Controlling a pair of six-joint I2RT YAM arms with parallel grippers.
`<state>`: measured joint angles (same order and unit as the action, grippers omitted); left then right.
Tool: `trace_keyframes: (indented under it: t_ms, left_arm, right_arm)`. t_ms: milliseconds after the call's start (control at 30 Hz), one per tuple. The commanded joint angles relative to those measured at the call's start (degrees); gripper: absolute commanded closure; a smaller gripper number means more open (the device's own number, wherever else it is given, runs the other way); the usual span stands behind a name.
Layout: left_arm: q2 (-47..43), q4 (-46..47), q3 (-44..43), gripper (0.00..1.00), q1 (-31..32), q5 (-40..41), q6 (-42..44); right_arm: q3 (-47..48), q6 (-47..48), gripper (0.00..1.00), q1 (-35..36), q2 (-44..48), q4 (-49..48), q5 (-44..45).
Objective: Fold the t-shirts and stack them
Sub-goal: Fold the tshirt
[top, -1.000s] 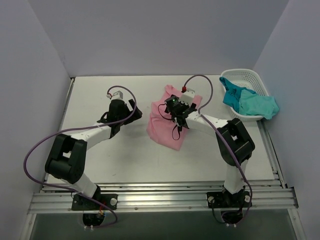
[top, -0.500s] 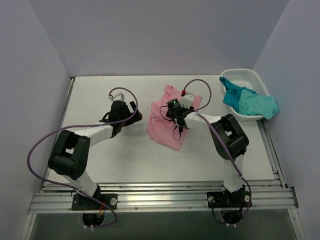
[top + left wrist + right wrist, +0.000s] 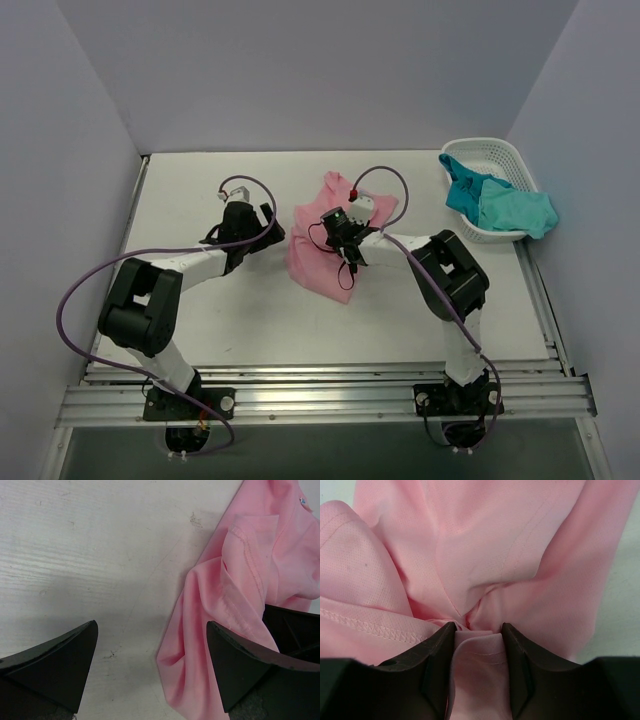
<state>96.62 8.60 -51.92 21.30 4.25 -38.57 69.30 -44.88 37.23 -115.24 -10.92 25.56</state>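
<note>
A raised fold of the pink t-shirt is being pinched by the right pincer at the middle of the tabletop; the left pincer is being held spread wide just beside the shirt's edge; the teal t-shirts are being carried, partly spilling over, by the white basket at far right.

A crumpled light pink t-shirt lies on the middle of the table, while bunched teal and turquoise t-shirts drape over the white basket at far right.

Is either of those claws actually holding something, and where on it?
The right gripper pinches a bunched fold near the middle of the pink t-shirt; the left gripper holds nothing.
</note>
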Motion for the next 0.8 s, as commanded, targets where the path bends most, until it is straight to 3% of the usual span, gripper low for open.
trace_keyframes:
  t_ms: [0,133,300,400,500,600,667,767]
  left_arm:
    - [0.1,2.2,-2.3,0.01,0.1,0.1,0.3]
    - [-0.6,2.1,-2.0,0.01,0.1,0.2,0.3]
    - [-1.4,1.9,-2.0,0.01,0.1,0.1,0.2]
    - [-1.7,1.8,-2.0,0.01,0.1,0.1,0.0]
    - [-2.0,1.8,-1.9,0.01,0.1,-0.2,-0.3]
    - [-2.5,1.8,-1.6,0.01,0.2,-0.2,-0.4]
    - [-3.1,1.5,-1.3,0.01,0.3,-0.1,-0.4]
    - [-3.9,1.3,-0.9,0.01,0.3,0.1,-0.4]
  right_arm:
    - [-0.9,-0.3,0.63,0.6,0.1,2.3,0.8]
    - [-1.2,-0.5,0.61,0.8,1.9,4.4,2.1]
    - [-1.9,-1.1,0.48,1.9,5.7,8.4,4.7]
    - [-2.8,-1.2,0.50,2.4,8.4,9.0,5.5]
    - [-3.9,-1.2,0.61,2.7,9.9,9.0,5.5]
    - [-4.1,-1.1,0.79,3.0,10.2,9.2,5.2]
    - [-4.2,-1.0,0.84,3.3,10.4,9.2,5.1]
    - [-4.2,-1.0,0.98,3.4,9.9,9.1,4.5]
